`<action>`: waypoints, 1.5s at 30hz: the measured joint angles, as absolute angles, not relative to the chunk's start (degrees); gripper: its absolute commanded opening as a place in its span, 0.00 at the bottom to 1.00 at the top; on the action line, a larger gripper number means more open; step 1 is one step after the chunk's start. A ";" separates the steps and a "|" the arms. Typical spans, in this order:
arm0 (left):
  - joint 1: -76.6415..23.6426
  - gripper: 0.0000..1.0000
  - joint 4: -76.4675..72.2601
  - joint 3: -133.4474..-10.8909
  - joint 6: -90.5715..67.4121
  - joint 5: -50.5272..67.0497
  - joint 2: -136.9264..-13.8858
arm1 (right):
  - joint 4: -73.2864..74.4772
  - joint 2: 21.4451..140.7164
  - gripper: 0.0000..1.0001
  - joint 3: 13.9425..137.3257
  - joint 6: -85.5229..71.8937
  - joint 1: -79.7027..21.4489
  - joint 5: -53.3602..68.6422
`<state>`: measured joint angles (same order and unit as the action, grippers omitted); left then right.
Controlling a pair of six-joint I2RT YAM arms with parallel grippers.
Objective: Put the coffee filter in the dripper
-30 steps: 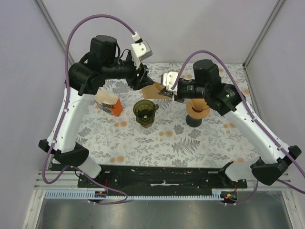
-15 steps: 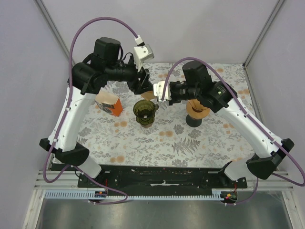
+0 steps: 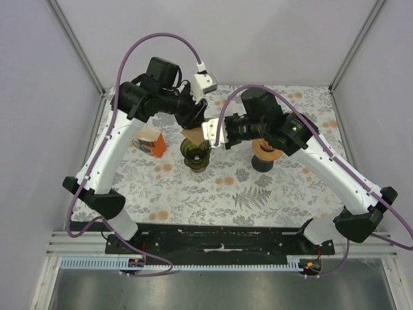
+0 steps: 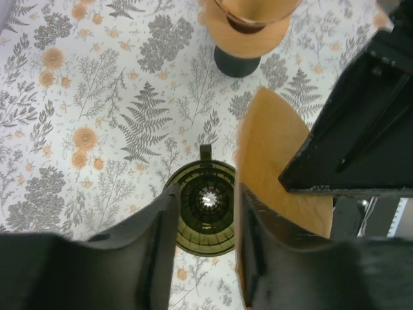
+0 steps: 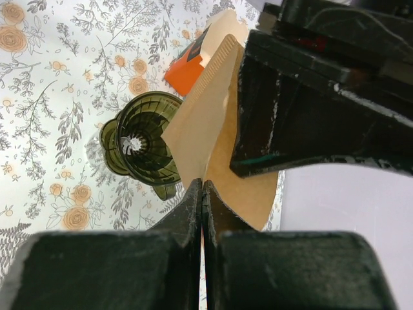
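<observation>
The brown paper coffee filter [image 3: 191, 134] hangs just above the dark green dripper [image 3: 195, 154], which stands on the floral cloth. My right gripper [image 3: 208, 132] is shut on the filter's lower edge [image 5: 193, 139], with the dripper [image 5: 143, 145] below and to its left. My left gripper [image 3: 193, 123] is open. Its right finger [image 4: 258, 245] rests against the filter [image 4: 274, 161], and the dripper [image 4: 206, 206] shows straight down between its two fingers. The filter's two layers are spread apart in the right wrist view.
An orange and tan box [image 3: 148, 142] stands left of the dripper. A second dripper holding a brown filter sits on a black stand [image 3: 266, 152] to the right, also in the left wrist view [image 4: 248, 29]. The two grippers are nearly touching.
Both grippers have moved with the filter, slightly back toward me, from behind the dripper to just over it. The left arm has swung right.
</observation>
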<state>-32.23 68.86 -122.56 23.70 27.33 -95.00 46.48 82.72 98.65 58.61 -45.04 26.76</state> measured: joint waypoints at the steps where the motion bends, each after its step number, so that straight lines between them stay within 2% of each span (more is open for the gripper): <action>1: -32.23 0.12 69.34 -122.39 24.05 27.27 -95.00 | 46.48 82.72 0.00 98.65 58.76 -45.06 26.57; 2: -32.23 0.03 70.15 -122.37 24.69 27.22 -95.04 | 46.52 82.72 0.00 98.65 58.85 -45.06 26.39; 5: -32.23 0.02 71.26 -122.34 26.04 27.00 -95.04 | 46.50 82.72 0.01 98.65 59.29 -45.06 25.34; 9: -32.27 0.02 70.96 -122.34 25.89 23.70 -95.02 | 44.99 82.43 0.33 98.00 58.52 -45.06 23.22; 14: -32.27 0.02 63.70 -118.83 25.19 14.59 -92.97 | 37.39 78.43 0.65 91.74 52.12 -44.18 21.78; 20: -32.69 0.02 49.17 -107.04 25.26 6.09 -83.40 | 23.64 72.05 0.90 83.64 32.05 -40.14 17.93; 21: -33.06 0.02 46.35 -104.71 25.26 4.27 -81.49 | 21.63 72.14 0.98 83.79 26.61 -39.66 16.21; 22: -33.58 0.02 43.53 -102.50 25.26 2.31 -79.70 | 20.62 72.77 0.98 84.68 20.67 -39.31 14.24; 29: -38.52 0.02 26.76 -91.46 25.65 -8.12 -73.93 | 17.96 84.36 0.87 97.65 -17.74 -38.46 7.53; 32: -39.90 0.02 22.37 -88.84 26.11 -10.76 -73.84 | 17.56 87.64 0.82 98.85 -26.61 -38.46 7.18; 37: -40.34 0.02 17.89 -87.05 26.63 -12.91 -73.80 | 16.86 90.91 0.67 98.85 -36.93 -38.46 7.68; 41: -40.38 0.02 14.48 -86.35 26.89 -13.52 -73.71 | 15.46 92.31 0.45 98.85 -41.58 -38.46 8.32; 45: -40.38 0.02 11.18 -85.82 28.16 -13.96 -73.60 | 14.17 93.43 0.12 98.83 -44.14 -38.30 8.71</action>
